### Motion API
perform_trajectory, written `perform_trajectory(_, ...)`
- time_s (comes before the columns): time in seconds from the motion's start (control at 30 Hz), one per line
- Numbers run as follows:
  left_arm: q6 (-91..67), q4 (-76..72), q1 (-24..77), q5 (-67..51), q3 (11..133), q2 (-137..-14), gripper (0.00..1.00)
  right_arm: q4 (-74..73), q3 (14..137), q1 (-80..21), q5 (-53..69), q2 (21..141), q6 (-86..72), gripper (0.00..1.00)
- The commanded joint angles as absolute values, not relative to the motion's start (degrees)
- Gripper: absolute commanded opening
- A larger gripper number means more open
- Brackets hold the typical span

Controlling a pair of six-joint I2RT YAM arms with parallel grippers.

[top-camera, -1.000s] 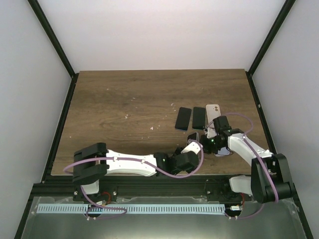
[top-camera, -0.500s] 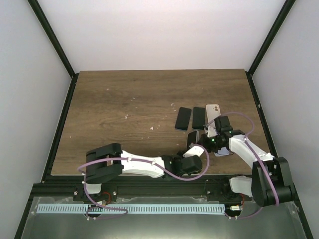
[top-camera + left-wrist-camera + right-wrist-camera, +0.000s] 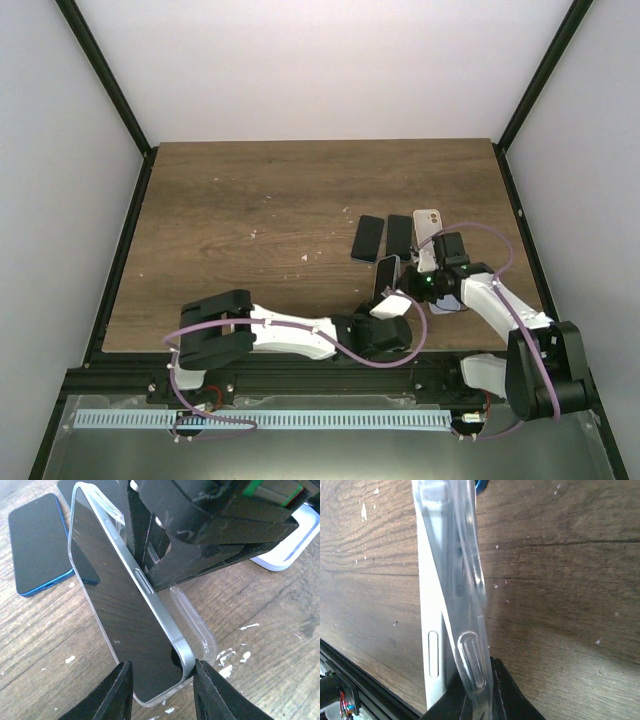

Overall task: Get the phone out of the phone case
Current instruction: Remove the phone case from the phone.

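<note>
The phone [image 3: 115, 610], with a dark screen and a silver frame, stands tilted on edge above the table, its right side lifted out of the clear phone case [image 3: 192, 625]. My left gripper [image 3: 161, 680] has its jaws part open around the phone's lower end. In the top view the phone [image 3: 385, 272] sits between my left gripper [image 3: 388, 298] and my right gripper [image 3: 410, 290]. My right gripper [image 3: 482, 680] is shut on the clear case's [image 3: 470, 605] rim, with the phone's silver edge [image 3: 432, 655] just left of it.
Two dark phones [image 3: 367, 238] [image 3: 398, 235] and a white one [image 3: 428, 225] lie flat just beyond the grippers. A blue-edged phone [image 3: 37, 545] lies close behind the held phone. A white object [image 3: 295, 540] rests under the right arm. The table's front edge [image 3: 350, 665] is near.
My left arm has swung right and lowered its gripper, and the phone has risen more upright between the grippers. The left jaws have narrowed around the phone. The right gripper has barely shifted.
</note>
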State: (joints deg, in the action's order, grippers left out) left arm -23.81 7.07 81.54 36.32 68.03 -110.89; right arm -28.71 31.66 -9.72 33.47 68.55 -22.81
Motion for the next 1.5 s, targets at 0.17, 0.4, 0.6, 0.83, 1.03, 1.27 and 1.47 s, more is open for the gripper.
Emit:
perform_trajectory(0.17, -18.48, 6.16, 80.86, 49.21, 69.4, -112.79, 0.29, -30.15, 30.87, -9.77, 40.81, 67.65, -23.14, 0.01)
perform_trajectory(0.4, -14.76, 3.39, 81.3, 55.41, 67.29, -112.03, 0.41, -30.45, 30.61, -9.78, 42.2, 67.42, -23.34, 0.01)
perform_trajectory(0.6, -9.96, -4.34, 81.39, 57.81, 64.06, -111.72, 0.34, -30.29, 30.44, -9.82, 43.69, 66.97, -23.72, 0.01)
perform_trajectory(0.83, -7.51, -5.44, 81.45, 59.5, 63.7, -111.34, 0.13, -30.14, 30.55, -9.74, 43.88, 65.73, -23.87, 0.01)
perform_trajectory(1.03, -8.49, -5.78, 81.47, 60.87, 60.2, -106.52, 0.0, -30.21, 31.0, -9.65, 42.84, 64.28, -23.92, 0.01)
perform_trajectory(1.27, -14.98, -3.82, 81.47, 59.65, 55.21, -97.51, 0.0, -31.1, 32.26, -9.58, 38.23, 62.9, -22.42, 0.01)
perform_trajectory(1.47, -23.21, -3.39, 81.47, 52.34, 50.42, -89.46, 0.0, -30.16, 32.41, -9.13, 35.8, 61.39, -23.22, 0.01)
